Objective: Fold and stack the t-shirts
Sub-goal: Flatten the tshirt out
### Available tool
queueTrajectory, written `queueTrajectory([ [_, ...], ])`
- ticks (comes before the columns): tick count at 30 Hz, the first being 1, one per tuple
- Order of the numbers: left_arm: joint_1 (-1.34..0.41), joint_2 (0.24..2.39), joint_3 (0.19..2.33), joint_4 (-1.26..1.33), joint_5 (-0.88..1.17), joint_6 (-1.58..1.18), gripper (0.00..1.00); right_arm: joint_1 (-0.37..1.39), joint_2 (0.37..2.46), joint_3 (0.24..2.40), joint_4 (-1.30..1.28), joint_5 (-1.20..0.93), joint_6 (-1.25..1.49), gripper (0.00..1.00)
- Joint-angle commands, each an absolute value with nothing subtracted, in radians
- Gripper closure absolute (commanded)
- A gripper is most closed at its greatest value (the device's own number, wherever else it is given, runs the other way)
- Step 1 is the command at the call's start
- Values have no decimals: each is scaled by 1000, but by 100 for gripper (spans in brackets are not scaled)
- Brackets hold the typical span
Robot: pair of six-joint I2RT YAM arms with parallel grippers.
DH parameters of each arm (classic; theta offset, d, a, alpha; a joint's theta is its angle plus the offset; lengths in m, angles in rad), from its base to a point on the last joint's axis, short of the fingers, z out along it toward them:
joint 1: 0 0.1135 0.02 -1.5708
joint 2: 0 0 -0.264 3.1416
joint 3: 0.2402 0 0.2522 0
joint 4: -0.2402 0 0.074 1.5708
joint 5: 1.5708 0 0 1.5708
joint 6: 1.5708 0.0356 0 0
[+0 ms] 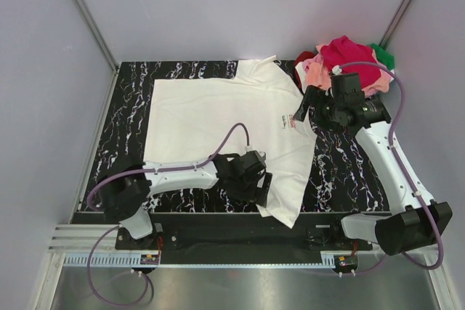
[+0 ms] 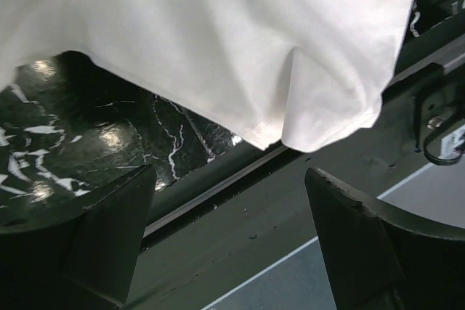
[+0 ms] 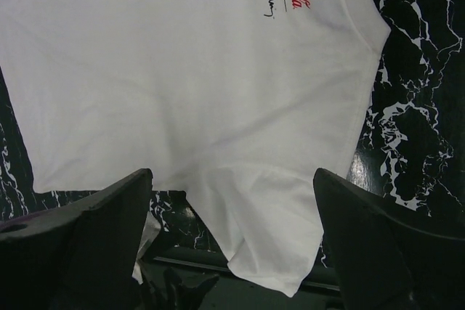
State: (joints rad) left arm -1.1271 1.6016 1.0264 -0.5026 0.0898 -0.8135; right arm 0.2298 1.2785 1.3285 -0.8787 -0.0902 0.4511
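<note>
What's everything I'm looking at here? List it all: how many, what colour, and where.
white t-shirt: one, white with a small red-and-black print, spread flat on the table, one corner hanging over the near edge.
crumpled shirts: a heap at the far right corner; magenta, pink, dark red and green show; count unclear.
table: one, black with white veins.
cables: two, purple, one along each arm.
left arm: one, white and black, jaws open at the shirt's near edge.
right arm: one, white and black, jaws open beside the print.
</note>
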Motion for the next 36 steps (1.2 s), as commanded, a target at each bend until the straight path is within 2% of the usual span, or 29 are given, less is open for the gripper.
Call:
queueTrajectory([
  [1, -1155, 1659, 1078, -472, 64, -867, 11, 230, 1198, 1335, -887, -35, 445, 0],
  [2, -1160, 1670, 1081, -477, 60, -870, 11, 230, 1189, 1338, -891, -32, 439, 0],
  [5, -1169, 1712, 1092, -488, 41, -882, 21, 232, 1183, 1342, -905, -29, 433, 0],
  [12, -1167, 1788, 1140, -520, 2, -893, 24, 232, 1163, 1339, -920, -40, 425, 1],
  [16, -1170, 1857, 1187, -563, -43, -884, 32, 232, 1143, 1327, -916, -40, 425, 0],
  [17, -1170, 1871, 1196, -578, -44, -884, 38, 230, 1140, 1322, -919, -41, 423, 0],
  [19, -1170, 1905, 1221, -600, -57, -882, 41, 230, 1135, 1321, -917, -44, 423, 0],
  [20, -1172, 1914, 1226, -604, -57, -882, 48, 232, 1132, 1318, -919, -49, 422, 0],
  [22, -1173, 1945, 1241, -620, -66, -873, 55, 230, 1128, 1315, -922, -54, 422, 0],
  [25, -1173, 1979, 1253, -672, -81, -858, 74, 230, 1114, 1307, -920, -57, 420, 0],
  [33, -1174, 2065, 1290, -764, -115, -802, 79, 230, 1083, 1272, -904, -71, 423, 0],
  [36, -1180, 2063, 1292, -851, -130, -776, 98, 230, 1075, 1269, -910, -72, 416, 0],
])
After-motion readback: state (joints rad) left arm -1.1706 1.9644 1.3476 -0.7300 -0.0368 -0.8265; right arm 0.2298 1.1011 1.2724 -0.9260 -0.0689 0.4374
